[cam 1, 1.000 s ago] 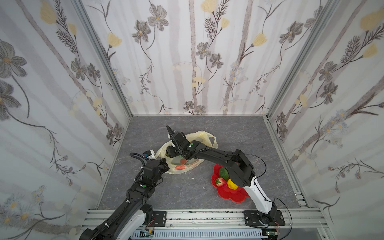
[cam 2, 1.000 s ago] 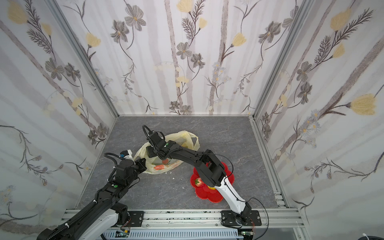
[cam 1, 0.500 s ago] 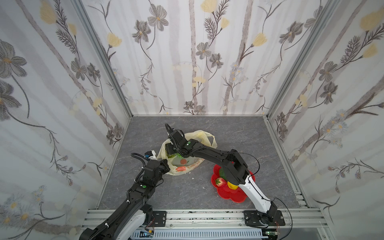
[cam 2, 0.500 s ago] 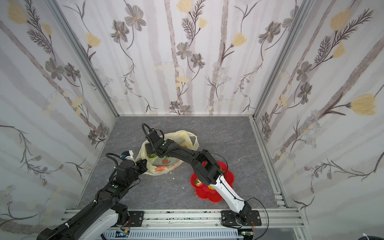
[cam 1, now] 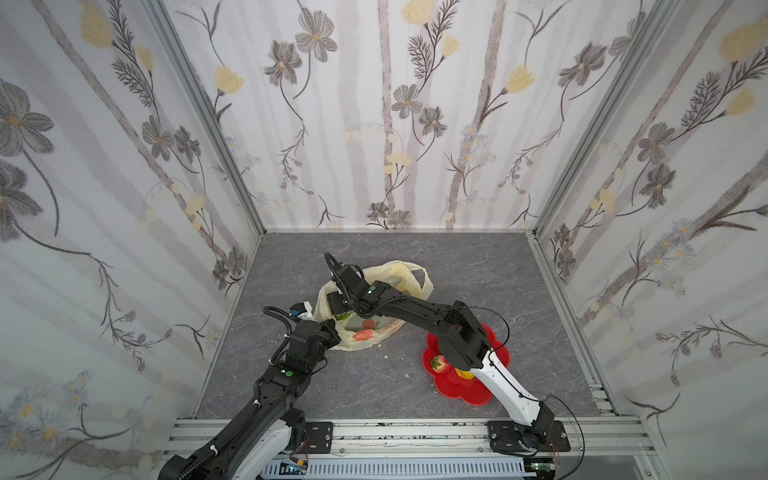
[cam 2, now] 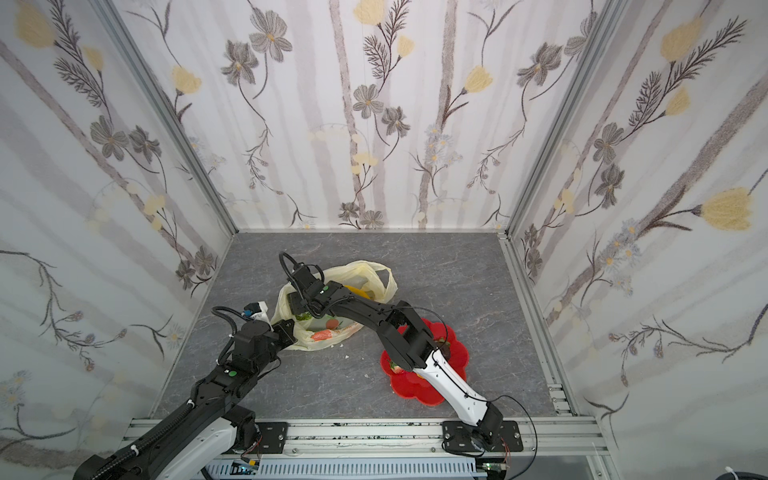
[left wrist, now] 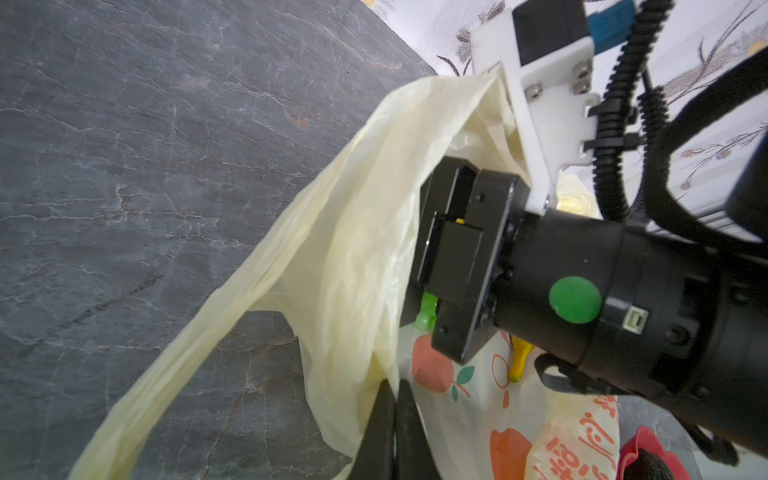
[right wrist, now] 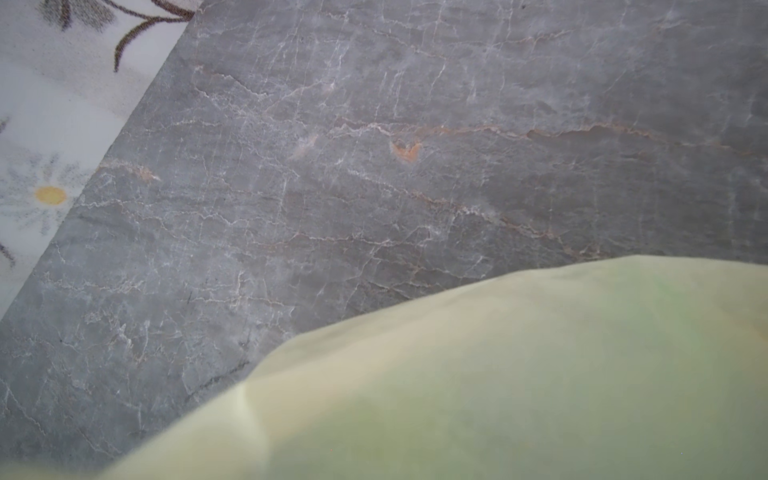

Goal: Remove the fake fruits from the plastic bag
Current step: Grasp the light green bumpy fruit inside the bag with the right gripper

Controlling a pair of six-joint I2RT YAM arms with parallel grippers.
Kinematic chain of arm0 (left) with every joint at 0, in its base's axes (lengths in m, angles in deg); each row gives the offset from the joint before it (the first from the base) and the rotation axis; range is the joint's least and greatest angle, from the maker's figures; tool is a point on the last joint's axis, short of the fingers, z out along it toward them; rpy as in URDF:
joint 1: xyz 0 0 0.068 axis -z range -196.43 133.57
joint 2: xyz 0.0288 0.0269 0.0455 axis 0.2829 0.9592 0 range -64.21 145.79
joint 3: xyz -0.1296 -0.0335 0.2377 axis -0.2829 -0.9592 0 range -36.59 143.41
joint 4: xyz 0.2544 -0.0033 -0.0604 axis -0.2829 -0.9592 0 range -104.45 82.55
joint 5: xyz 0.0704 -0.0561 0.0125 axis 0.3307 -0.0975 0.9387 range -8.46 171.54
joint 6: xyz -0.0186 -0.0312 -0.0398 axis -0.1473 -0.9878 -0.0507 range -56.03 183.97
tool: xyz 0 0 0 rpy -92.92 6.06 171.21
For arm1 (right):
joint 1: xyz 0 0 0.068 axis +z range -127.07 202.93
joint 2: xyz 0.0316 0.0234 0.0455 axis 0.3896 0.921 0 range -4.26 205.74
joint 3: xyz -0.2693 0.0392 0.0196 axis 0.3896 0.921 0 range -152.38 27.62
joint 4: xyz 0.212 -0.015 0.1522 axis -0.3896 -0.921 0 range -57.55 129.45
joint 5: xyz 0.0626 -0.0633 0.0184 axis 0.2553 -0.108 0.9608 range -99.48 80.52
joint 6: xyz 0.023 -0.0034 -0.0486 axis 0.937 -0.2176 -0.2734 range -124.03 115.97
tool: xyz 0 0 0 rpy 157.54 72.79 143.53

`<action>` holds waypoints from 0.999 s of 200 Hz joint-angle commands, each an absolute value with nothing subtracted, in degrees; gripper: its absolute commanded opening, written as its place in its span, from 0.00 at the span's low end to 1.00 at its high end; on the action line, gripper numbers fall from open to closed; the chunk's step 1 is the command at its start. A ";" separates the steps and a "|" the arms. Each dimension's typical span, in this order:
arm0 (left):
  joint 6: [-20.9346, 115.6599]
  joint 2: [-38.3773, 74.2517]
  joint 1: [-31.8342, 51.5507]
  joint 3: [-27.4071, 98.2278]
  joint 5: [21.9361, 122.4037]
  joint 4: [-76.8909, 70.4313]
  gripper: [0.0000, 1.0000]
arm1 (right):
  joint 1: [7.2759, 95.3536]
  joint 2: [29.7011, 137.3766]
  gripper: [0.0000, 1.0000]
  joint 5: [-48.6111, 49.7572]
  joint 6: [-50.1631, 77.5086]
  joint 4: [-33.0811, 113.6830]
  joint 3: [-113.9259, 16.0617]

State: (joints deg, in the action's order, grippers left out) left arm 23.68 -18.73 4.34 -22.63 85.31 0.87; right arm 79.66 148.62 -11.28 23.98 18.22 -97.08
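Observation:
The pale-yellow plastic bag (cam 1: 386,328) (cam 2: 345,330) lies left of the table's middle, its mouth toward the back. My left gripper (cam 1: 334,328) (left wrist: 392,384) is shut, pinching the bag's front-left rim. My right gripper (cam 1: 340,306) reaches into the mouth. Its black body (left wrist: 465,257) shows, but bag film hides its fingers. A green fake fruit (left wrist: 427,311) (cam 1: 343,316) sits right at that gripper, and a yellow banana tip (left wrist: 519,361) lies inside the bag. In the right wrist view only blurred bag film (right wrist: 498,374) covers the jaws.
A red flower-shaped dish (cam 1: 465,395) (cam 2: 415,390) lies front right under the right arm, holding a strawberry (cam 1: 439,363) and a yellow fruit (cam 1: 463,372). Flowered walls enclose the grey table (cam 1: 478,270) on three sides. An aluminium rail (cam 1: 395,432) runs along the front.
My right gripper has pushed a little further down into the bag's mouth. The left gripper keeps its pinch on the rim and has not moved.

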 commanded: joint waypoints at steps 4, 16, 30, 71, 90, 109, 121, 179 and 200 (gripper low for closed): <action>24.24 -18.26 4.42 -22.79 87.12 1.07 0.00 | 80.47 148.15 0.67 -10.01 24.84 14.84 -97.47; 24.33 -17.87 4.41 -22.80 87.32 1.08 0.00 | 80.74 147.88 0.67 -9.97 25.16 14.03 -97.45; 24.33 -17.70 4.49 -22.96 87.50 1.08 0.00 | 80.86 147.79 0.68 -9.84 25.54 13.36 -97.50; 24.51 -17.78 4.58 -23.23 88.01 1.08 0.00 | 81.02 149.33 0.77 -7.91 26.42 12.81 -97.49; 24.51 -17.78 4.59 -23.30 88.12 1.03 0.00 | 80.85 149.83 0.77 -7.38 26.46 13.19 -97.47; 24.51 -17.71 4.62 -23.27 88.25 1.08 0.00 | 80.72 149.44 0.72 -7.40 26.36 13.26 -97.45; 24.55 -17.60 4.58 -23.27 88.33 1.07 0.00 | 80.70 148.93 0.67 -7.54 26.20 13.26 -97.49; 24.39 -16.43 4.59 -22.72 88.90 1.16 0.00 | 80.68 143.45 0.60 -7.96 24.79 11.68 -96.43; 24.07 -16.34 4.28 -22.46 89.57 1.16 0.00 | 80.85 140.39 0.61 -8.37 24.18 12.56 -92.74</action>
